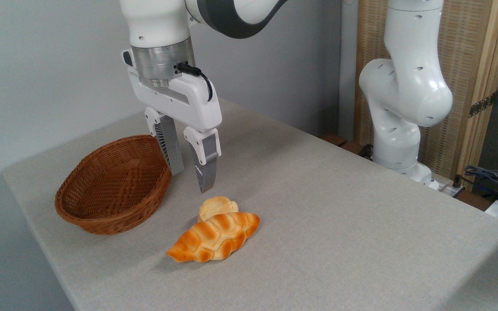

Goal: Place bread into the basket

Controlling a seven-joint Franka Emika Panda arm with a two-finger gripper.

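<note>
The tool (192,180) hangs above the worktop (339,207) with its two ribbed fingers (206,166) pointing down and a wide gap between them — parted, nothing held. It sits in the air between the wicker basket (113,185) on the left and the two baked items in front of it, nearer the small round bun (217,205) than anything else. And there is the catch: the croissant-shaped bread (214,237) lies on the cloth just this side of the bun, the two touching or very nearly so, with the bun tucked behind the croissant's upper edge. The job now, as I read it, is the approach and grasp, and the tool needs to come forward past the bun before it drops, so it lands on the long loaf and not the pale roll. The gap is already at its widest for that plump middle, so the fingers would just need to straddle the croissant across its width near the centre, where it should balance. The far finger has to slip down between loaf and bun — tight, likely to nudge the bun. The glossy crust looks slippery, so a firm, centred squeeze is wise. The basket stands empty, well apart from the bread, its mouth wide enough to take the loaf lengthwise.
</note>
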